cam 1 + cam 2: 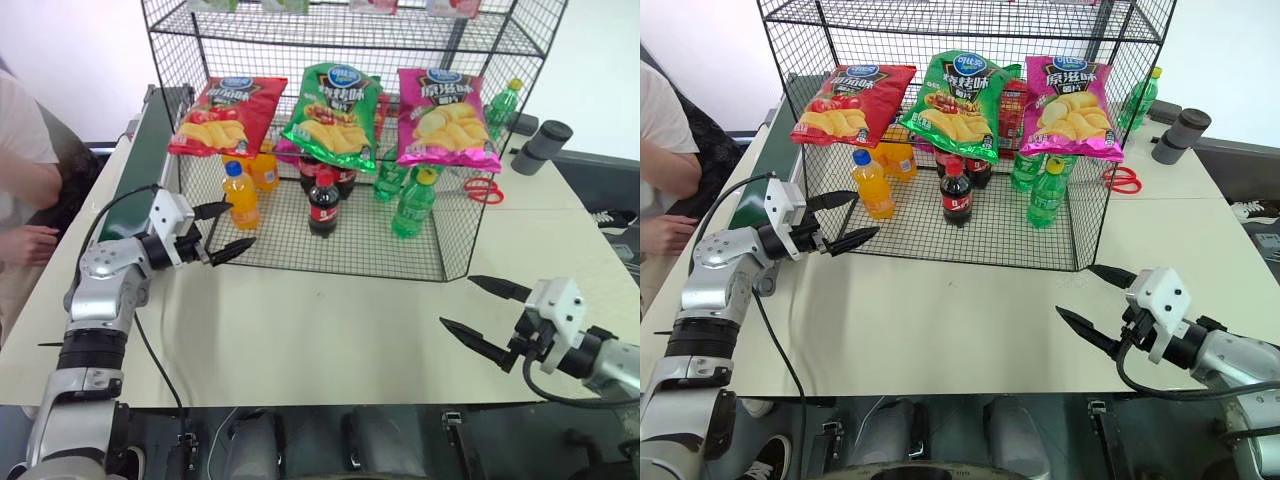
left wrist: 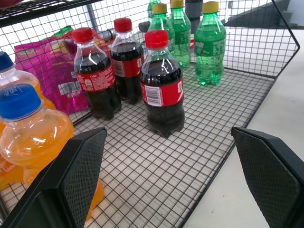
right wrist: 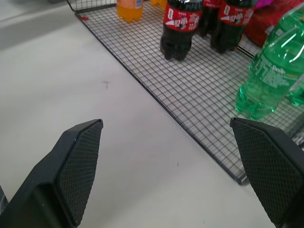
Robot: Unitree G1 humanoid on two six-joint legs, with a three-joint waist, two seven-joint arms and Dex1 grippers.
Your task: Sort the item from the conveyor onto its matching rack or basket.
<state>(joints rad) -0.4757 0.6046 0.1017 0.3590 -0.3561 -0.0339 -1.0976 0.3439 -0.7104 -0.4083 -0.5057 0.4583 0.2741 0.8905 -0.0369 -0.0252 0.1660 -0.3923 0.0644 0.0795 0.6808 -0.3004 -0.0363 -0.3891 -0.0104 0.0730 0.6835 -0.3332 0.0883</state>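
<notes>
Taking the black wire-grid rack [image 1: 440, 150] as our landmark, we start at its far left, where we see a person's hand [image 1: 25, 245] resting at the table edge. Next comes the dark-green conveyor belt [image 1: 150, 140], running along the rack's left side.

Our left gripper [image 1: 225, 230] hovers just off the rack's front left corner with its two black fingers spread wide and nothing between them; its tips point toward the orange soda bottle [image 1: 240, 195] standing just inside that corner.

On the rack's middle shelf we see three chip bags in a row. The red chip bag [image 1: 228, 115] lies at the left end. The green potato-chip bag [image 1: 335, 115], the item to sort, sits at the middle of that shelf, tilted forward, between its neighbours and above the cola bottles [image 1: 322, 200] on the rack's floor. The pink-magenta chip bag [image 1: 445, 118] takes the right end, over the green soda bottles [image 1: 412, 203].

Just outside the rack's right side, red scissors [image 1: 483, 188] lie on the table.

Our right gripper [image 1: 478, 315] hangs over the bare cream table [image 1: 330, 330] in front of the rack's front right corner, close to it, its fingers likewise wide apart and empty.
</notes>
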